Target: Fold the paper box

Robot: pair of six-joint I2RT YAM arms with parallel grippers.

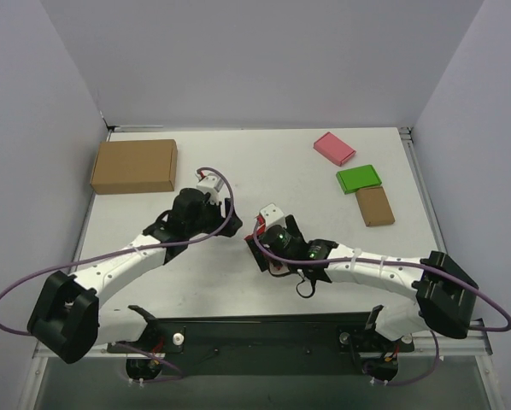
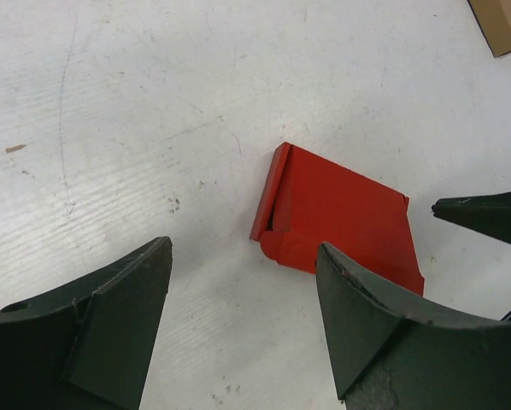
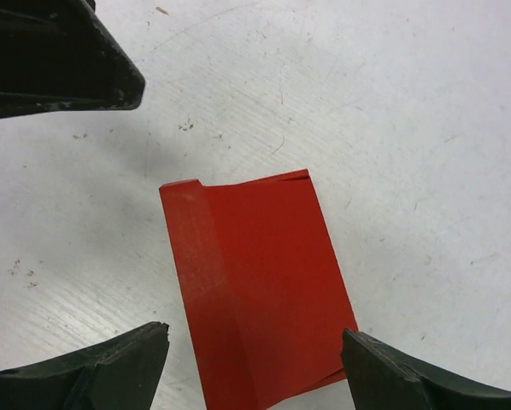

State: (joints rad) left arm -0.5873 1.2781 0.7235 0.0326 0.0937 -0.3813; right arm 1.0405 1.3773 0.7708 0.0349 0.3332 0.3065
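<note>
We find the left claw (image 2: 243, 248) spread wide and gripping nothing. In its own view one finger overlaps the near corner of the paper box (image 2: 341, 213) (whether it touches the card we cannot tell). The right claw (image 3: 255, 333) gapes just as wide and is just as empty, and the box lies flat between its fingers, with one fingertip just beside the box's edge.

The box is bright red and rests near the middle of the tabletop (image 2: 110, 111). The left wrist view shows a raised lip at one end with a dark gap beneath it. The right wrist view shows instead a long crease that sets off a narrow strip down one side. Each wrist view also catches a dark fingertip of the opposite claw at its edge.

From above, the box is nearly hidden under the right wrist and only slivers of red show. Only the wrist views reveal the surface up close: white, faintly scratched, dotted with dark specks.

The top view gives us most of the rest. A large brown carton (image 1: 134, 166) lies at the far left. At the far right are a pink box (image 1: 334, 148), a green box (image 1: 359, 178) and, just beside the green one, a small brown box (image 1: 374, 206), all well apart from the claws. Purple cables (image 1: 16, 295) loop from both arms, and pale grey walls (image 1: 255, 60) close in three sides
</note>
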